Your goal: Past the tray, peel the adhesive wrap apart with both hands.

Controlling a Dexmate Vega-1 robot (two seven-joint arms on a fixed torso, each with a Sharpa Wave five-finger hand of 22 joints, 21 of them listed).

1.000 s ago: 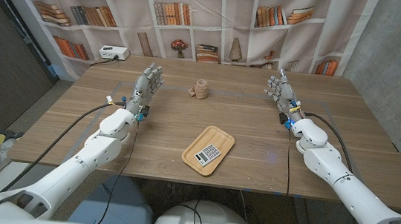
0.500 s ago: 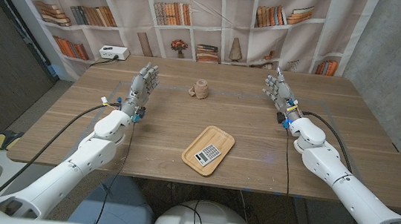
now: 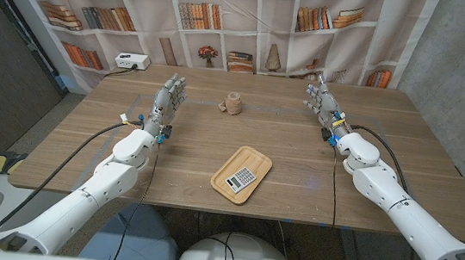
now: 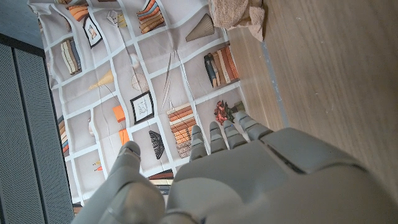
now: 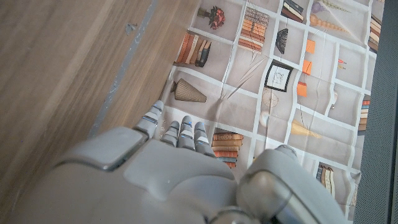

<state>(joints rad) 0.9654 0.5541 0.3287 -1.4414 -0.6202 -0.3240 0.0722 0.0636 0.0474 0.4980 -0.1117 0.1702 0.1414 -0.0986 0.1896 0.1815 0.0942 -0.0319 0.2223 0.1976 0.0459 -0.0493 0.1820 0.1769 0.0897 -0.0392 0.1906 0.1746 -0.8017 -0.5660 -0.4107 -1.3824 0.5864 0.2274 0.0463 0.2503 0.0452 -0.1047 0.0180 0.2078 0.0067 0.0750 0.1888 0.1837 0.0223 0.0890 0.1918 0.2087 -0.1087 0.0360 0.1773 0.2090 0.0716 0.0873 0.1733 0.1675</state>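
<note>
A small tan roll of adhesive wrap (image 3: 233, 104) stands on the table beyond the wooden tray (image 3: 242, 174); the left wrist view shows its edge (image 4: 236, 14). My left hand (image 3: 167, 100) is raised to the left of the roll, fingers straight and apart, holding nothing. Its palm side shows in the left wrist view (image 4: 249, 180). My right hand (image 3: 323, 103) is up at the far right side, well away from the roll, fingers apart and empty. The right wrist view shows its palm side.
The tray holds a calculator (image 3: 242, 179). A white box (image 3: 131, 61) sits at the table's far left corner. A bookshelf-print curtain (image 3: 227, 17) hangs behind the table.
My right hand has drifted slightly further back and left. The left arm shifted a little; its hand stays in about the same place. The roll and tray have not moved.
</note>
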